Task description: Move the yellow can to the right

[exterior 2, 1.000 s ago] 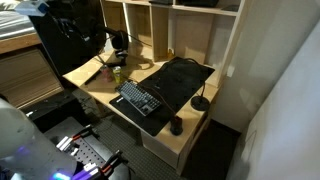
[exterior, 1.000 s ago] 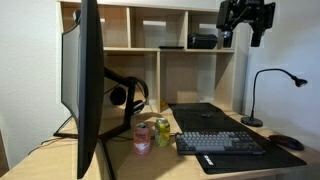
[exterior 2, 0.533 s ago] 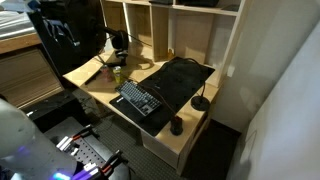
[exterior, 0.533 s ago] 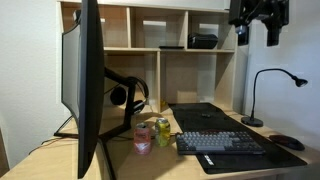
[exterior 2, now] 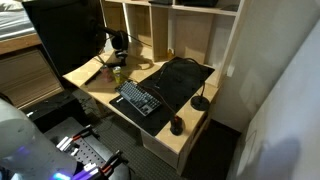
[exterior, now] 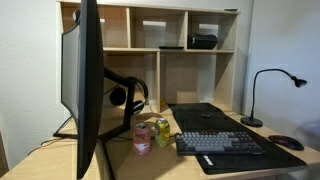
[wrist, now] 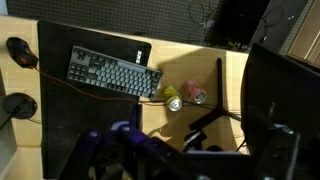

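My gripper [wrist: 188, 142] hangs over the desk [wrist: 185, 60], fingers spread wide and empty. Below, the yellow can [wrist: 173, 101] stands just beside the pink can [wrist: 193, 95].

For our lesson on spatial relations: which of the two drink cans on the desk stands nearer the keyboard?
The yellow can, right beside the keyboard; the pink can stands beyond it, on the side toward the monitor.
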`<state>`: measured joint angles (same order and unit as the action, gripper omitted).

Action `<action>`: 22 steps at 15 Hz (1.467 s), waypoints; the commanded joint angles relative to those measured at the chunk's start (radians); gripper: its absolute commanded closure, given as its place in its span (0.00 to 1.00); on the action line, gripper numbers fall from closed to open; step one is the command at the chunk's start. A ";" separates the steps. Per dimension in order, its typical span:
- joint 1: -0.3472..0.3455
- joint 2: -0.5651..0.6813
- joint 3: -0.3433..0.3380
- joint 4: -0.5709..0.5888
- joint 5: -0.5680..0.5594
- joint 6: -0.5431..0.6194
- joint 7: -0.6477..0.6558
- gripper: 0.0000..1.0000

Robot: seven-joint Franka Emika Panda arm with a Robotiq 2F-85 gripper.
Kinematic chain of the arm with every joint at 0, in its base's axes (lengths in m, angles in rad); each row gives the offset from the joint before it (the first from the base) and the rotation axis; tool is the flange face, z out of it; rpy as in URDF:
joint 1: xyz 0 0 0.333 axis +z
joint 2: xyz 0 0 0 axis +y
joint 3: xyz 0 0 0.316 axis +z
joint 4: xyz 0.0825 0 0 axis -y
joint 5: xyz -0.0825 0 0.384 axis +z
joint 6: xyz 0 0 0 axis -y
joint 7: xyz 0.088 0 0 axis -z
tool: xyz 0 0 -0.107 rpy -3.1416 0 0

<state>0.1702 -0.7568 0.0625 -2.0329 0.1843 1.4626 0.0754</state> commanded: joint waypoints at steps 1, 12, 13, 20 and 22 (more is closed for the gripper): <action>-0.032 0.000 0.017 -0.003 0.014 -0.006 -0.016 0.00; -0.016 0.394 0.125 -0.144 0.040 0.245 0.040 0.00; -0.010 0.353 0.119 -0.141 0.021 0.209 0.026 0.00; -0.002 0.423 0.131 -0.161 0.048 0.325 0.021 0.00; 0.012 0.464 0.153 -0.192 0.063 0.468 0.036 0.00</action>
<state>0.1664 -0.3622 0.1897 -2.1880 0.2185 1.7696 0.1031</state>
